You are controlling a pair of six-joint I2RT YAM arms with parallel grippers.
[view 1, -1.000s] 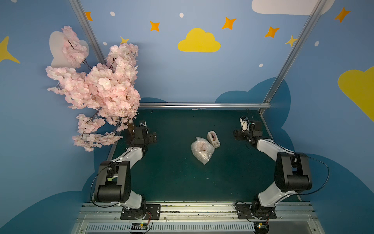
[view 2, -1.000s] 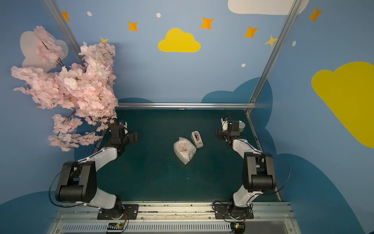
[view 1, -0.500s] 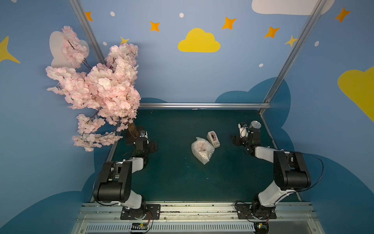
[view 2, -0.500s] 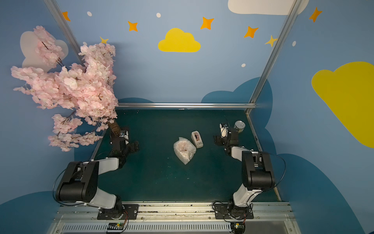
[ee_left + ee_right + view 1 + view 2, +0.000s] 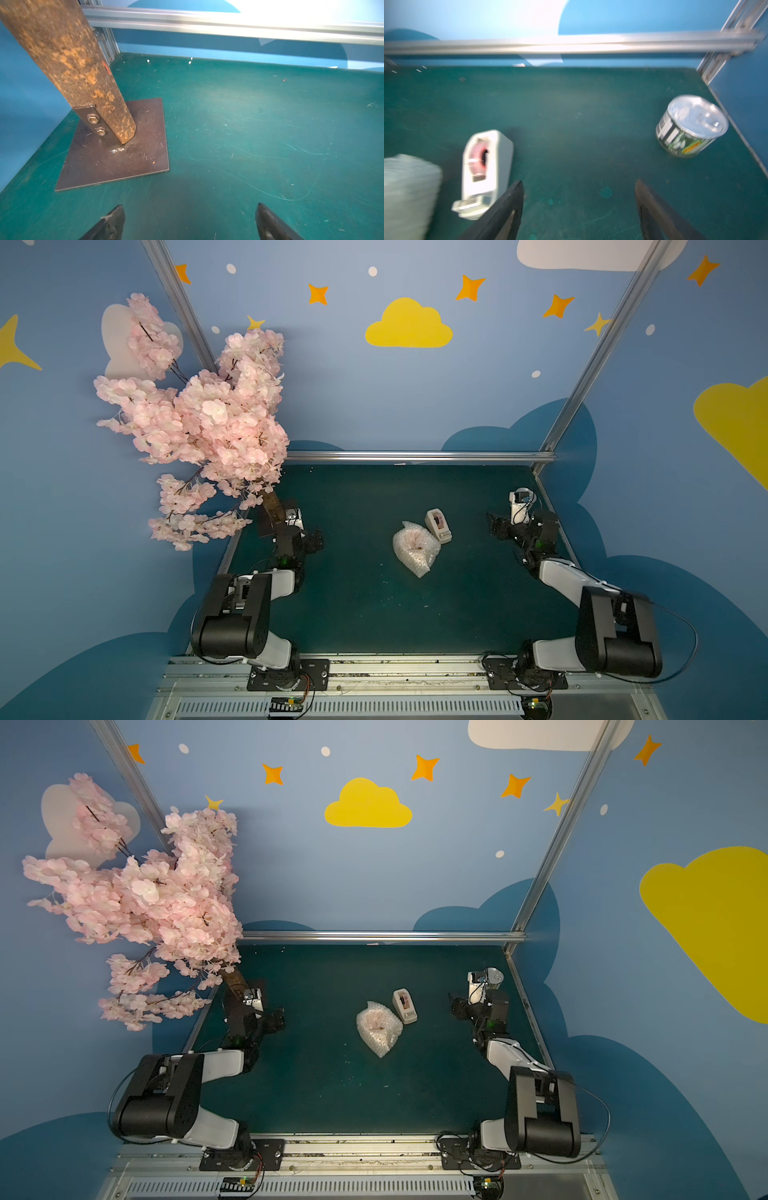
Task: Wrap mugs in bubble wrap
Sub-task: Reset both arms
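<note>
The mug [image 5: 417, 542] sits near the middle of the green mat [image 5: 374, 614]. It is bundled inside the bubble wrap [image 5: 413, 549] and shows only as a pinkish tint through the plastic in both top views. A white tape dispenser [image 5: 438, 524] lies just beside the bundle, on its far right side. A pointed flap of wrap sticks out toward the near edge.

The left gripper [image 5: 190, 207] hangs at the left side of the mat with its jaws spread wide and nothing between them. It is close to the rusty trunk [image 5: 72, 62] of the blossom tree and its steel base plate [image 5: 135, 162]. The right gripper [image 5: 578, 182] is at the right side, also wide open and empty. The tape dispenser [image 5: 485, 166] is to one side of it and a silver can [image 5: 691, 124] stands by the right wall.

Both arms are well apart from the bundle, so the wrapping looks essentially finished and the step in hand appears to be clearing away. Doing this well means leaving the bundle undisturbed. The left arm should stay off the trunk and the right arm off the can.

Whether the wrap is taped shut cannot be told from these views. If the near flap is loose, it would be best pressed down against the mug's side and taped, with one gripper steadying the bundle so it does not roll.
</note>
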